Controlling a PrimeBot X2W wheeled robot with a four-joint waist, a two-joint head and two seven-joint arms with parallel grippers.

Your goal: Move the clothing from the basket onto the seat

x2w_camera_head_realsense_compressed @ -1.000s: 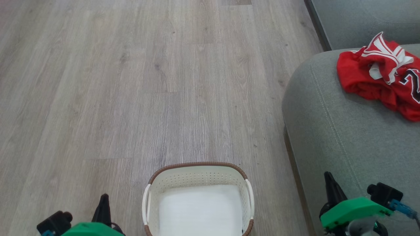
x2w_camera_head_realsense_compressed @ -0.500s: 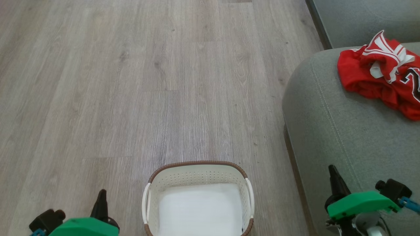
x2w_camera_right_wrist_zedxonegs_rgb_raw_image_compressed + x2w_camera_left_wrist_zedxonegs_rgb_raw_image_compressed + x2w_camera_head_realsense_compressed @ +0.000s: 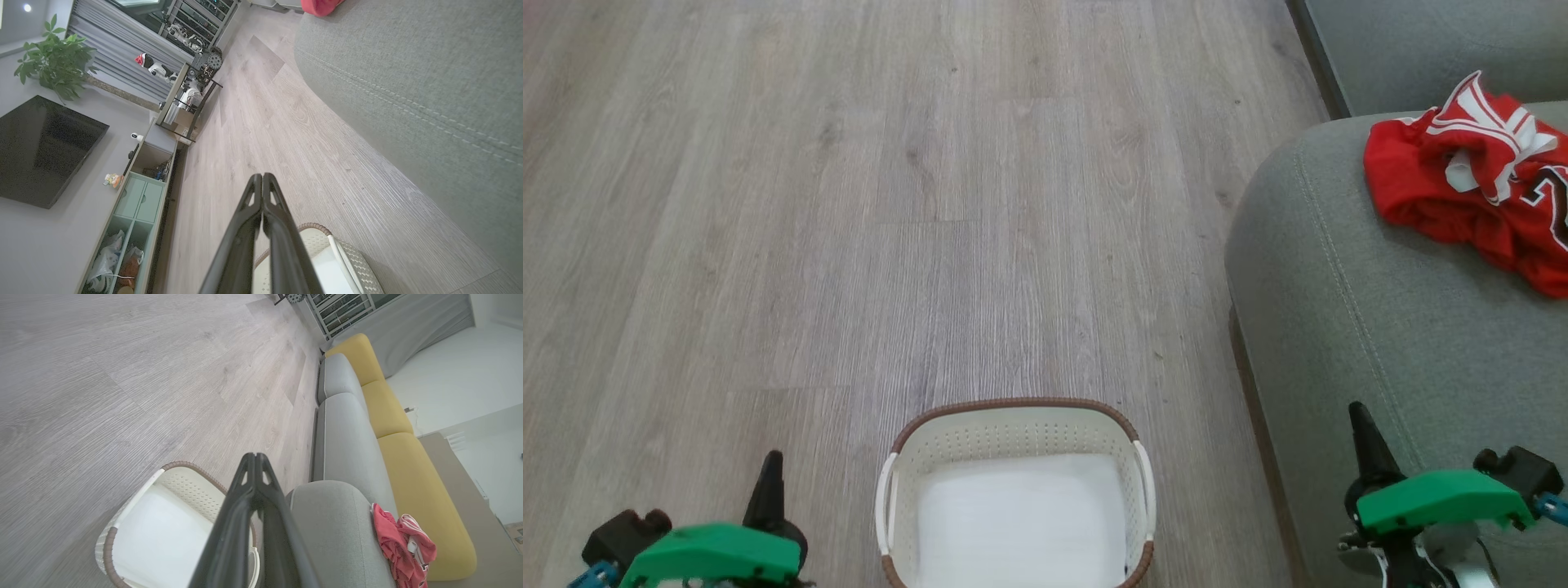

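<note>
The red clothing (image 3: 1470, 175) with white stripes lies crumpled on the grey-green seat (image 3: 1388, 327) at the right; in the left wrist view the clothing (image 3: 402, 547) sits near the cushion's edge. The cream basket (image 3: 1013, 433) stands on the floor at bottom centre, its white bottom bare. My left gripper (image 3: 769, 465) is shut at lower left, left of the basket. My right gripper (image 3: 1360, 416) is shut at lower right, over the seat's front edge. In each wrist view, the fingers of the left gripper (image 3: 255, 457) and the right gripper (image 3: 262, 177) are pressed together with nothing between them.
Pale wood-look floor (image 3: 890, 204) stretches ahead and to the left. A sofa with grey and yellow cushions (image 3: 384, 412) runs along the right. In the right wrist view a TV (image 3: 41, 147), a low cabinet (image 3: 135, 200) and a plant (image 3: 57, 57) line the far wall.
The head view has shifted slightly. Both grippers have drifted outward, the left slightly up and left and the right toward the right. Clothing and basket stay put.
</note>
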